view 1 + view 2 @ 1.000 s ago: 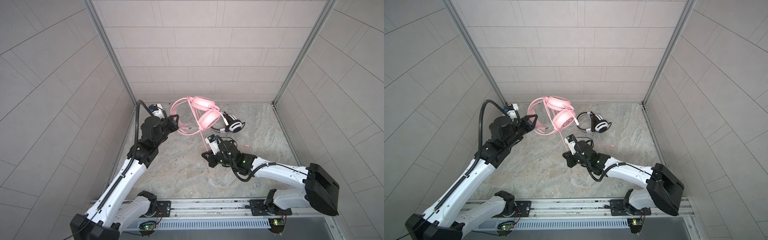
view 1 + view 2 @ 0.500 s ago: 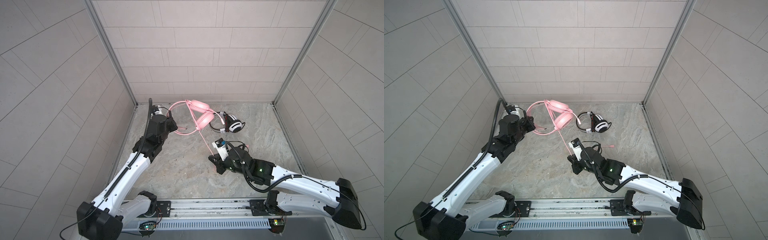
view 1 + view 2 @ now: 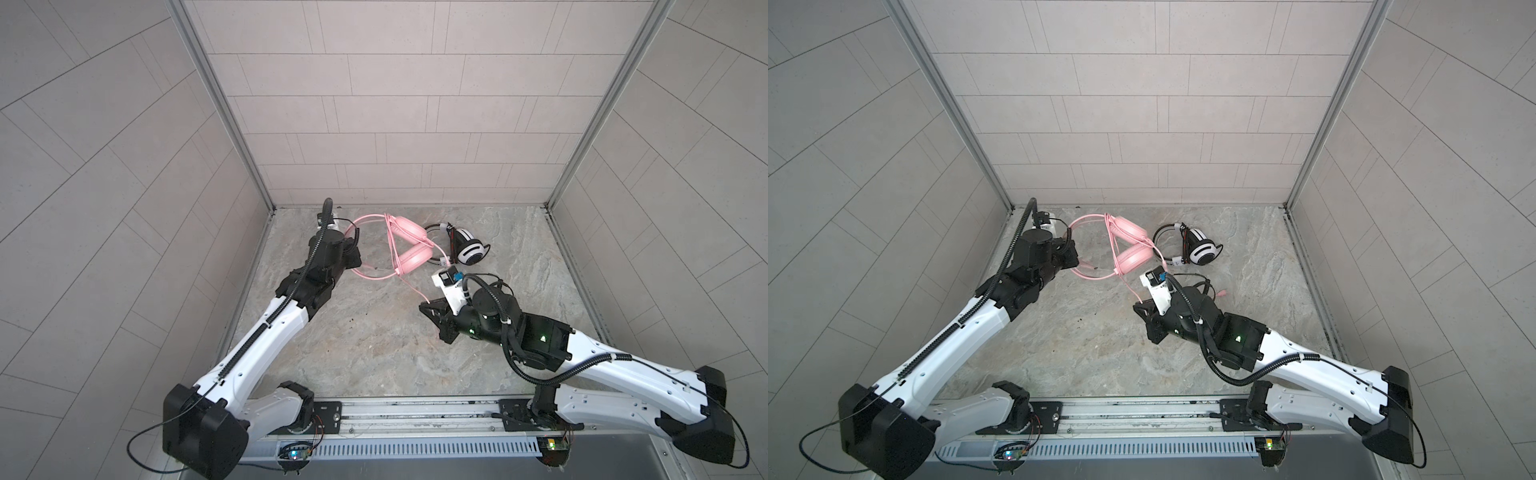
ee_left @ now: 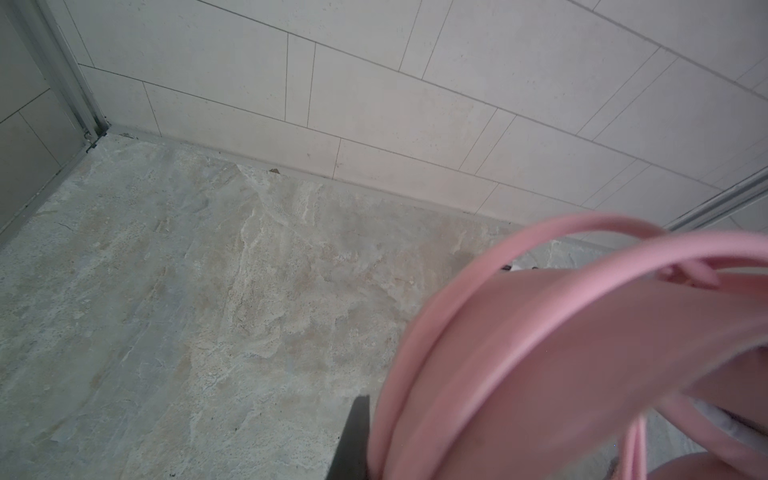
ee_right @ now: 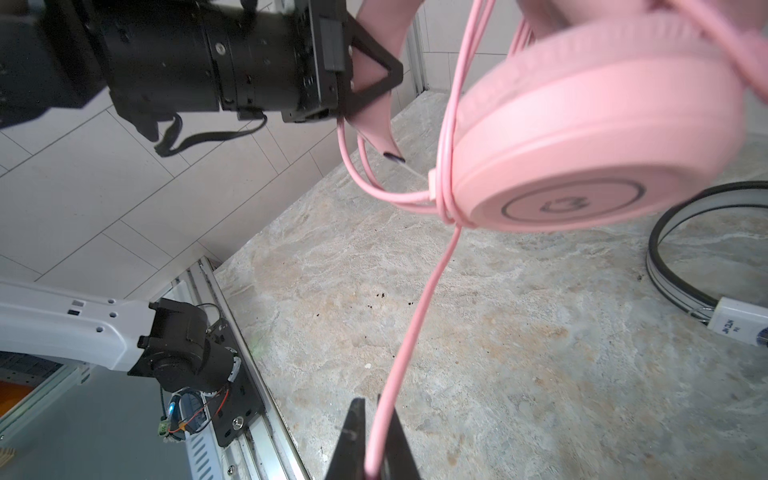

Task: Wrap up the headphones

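**State.** The pink over-ear headset is toward the back of the grey stone-patterned worktop, left of centre in both top views. The right wrist view suggests it hangs just clear of the surface, but I cannot be sure.
- The left fingers are clamped on its wide pink headband.
- The right fingers are pinched together on the thin pink cable. It runs nearly straight up to the round pink earcup, where several strands already lie side by side.
- The white-and-black over-ear headset lies just beside, with no fingers on it.

**Risks (my judgement).**
- The cable is thin and smooth. Under pull it may slide through the right fingers, giving slack that loosens the turns.
- The turns sit on a rounded cup edge, so a pull at the wrong angle could roll them off.
- Too much tension could twist the headband in the left fingers or drag it out, since the grip is on one narrow spot.
- Another pass round the cup would go close to the neighbouring headset. Its thin black band and white tag could snag the pink line or get dragged.
- A small pink end, likely the plug, lies beside the right arm. The trailing length may catch there.
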